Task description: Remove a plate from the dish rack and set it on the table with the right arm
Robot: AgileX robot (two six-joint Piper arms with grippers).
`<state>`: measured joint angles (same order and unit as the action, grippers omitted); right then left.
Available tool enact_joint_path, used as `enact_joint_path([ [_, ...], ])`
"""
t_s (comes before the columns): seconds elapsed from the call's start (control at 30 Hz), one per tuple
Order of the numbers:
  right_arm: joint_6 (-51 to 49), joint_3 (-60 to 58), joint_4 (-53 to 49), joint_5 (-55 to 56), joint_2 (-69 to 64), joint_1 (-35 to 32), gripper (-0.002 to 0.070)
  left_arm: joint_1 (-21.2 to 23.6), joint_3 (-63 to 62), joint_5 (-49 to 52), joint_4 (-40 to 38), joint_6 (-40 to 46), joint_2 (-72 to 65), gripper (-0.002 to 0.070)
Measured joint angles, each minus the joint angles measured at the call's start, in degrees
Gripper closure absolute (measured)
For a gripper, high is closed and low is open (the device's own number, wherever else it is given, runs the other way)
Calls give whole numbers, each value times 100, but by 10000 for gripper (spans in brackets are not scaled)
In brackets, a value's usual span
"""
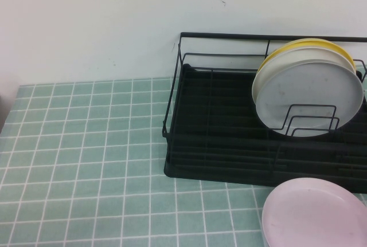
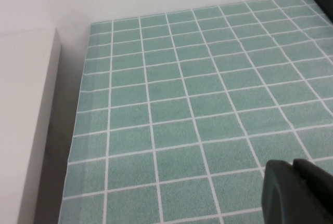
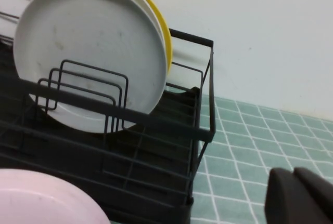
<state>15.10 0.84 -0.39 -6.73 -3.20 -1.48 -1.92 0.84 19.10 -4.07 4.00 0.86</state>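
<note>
Pink plate (image 1: 314, 212) lies flat on the bench (image 1: 86, 161) at five o'clock, just in front of the dish rack (image 1: 229, 138); placing looks done, only retreat left; the right gripper (image 3: 301, 195) hangs nearby, the left gripper (image 2: 296, 192) over bare tiles, fingers' opening untellable; white plates (image 1: 309, 95) stand racked beyond.

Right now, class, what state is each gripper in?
Left gripper: over bare table, holding nothing seen; cannot be told.
Right gripper: beside the rack, off the pink plate; cannot be told.
</note>
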Motion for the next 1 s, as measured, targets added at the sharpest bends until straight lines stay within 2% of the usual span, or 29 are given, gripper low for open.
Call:
enact_joint_path([
  [0.17, -84, -236, 39, 125, 371, 0, 678, 0, 0, 0, 0, 0, 0, 678],
  [0.5, -315, -225, 39, -1246, 383, 0, 678, 0, 0, 0, 0, 0, 0, 678],
  [1.0, -315, -203, 39, -1343, 383, 0, 678, 0, 0, 0, 0, 0, 0, 678],
])
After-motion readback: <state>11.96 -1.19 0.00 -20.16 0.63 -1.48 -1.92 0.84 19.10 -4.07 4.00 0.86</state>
